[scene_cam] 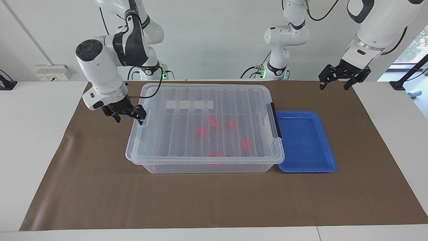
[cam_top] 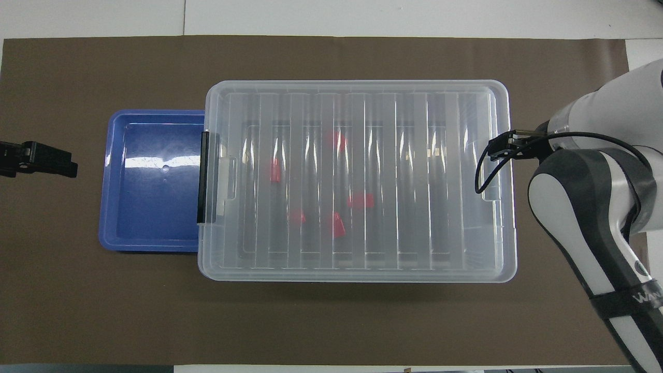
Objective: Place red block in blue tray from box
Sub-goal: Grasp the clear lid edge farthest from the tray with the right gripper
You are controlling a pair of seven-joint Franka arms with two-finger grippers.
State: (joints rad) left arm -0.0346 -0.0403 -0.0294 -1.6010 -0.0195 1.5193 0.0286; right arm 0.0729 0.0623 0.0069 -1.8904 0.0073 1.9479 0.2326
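Note:
The box (scene_cam: 180, 134) stands shut in the middle of the mat, its ribbed clear lid on. Several red blocks (scene_cam: 214, 122) lie inside and show through the lid, also in the overhead view (cam_top: 336, 140). The blue tray (scene_cam: 306, 140) lies empty against the box's end with the black clip handle (scene_cam: 276, 120), toward the left arm's end. My right gripper (scene_cam: 128, 115) is open and low at the box's other end, by the lid's rim; I cannot tell if it touches. My left gripper (scene_cam: 344, 78) is open and waits over the middle of the mat's end edge.
A brown mat (scene_cam: 100, 187) covers the table's middle, with bare white table (scene_cam: 33, 134) at both ends. In the overhead view the right arm (cam_top: 595, 207) stretches over the mat beside the box (cam_top: 362, 259); the tray (cam_top: 150, 181) lies next to the left gripper (cam_top: 39, 159).

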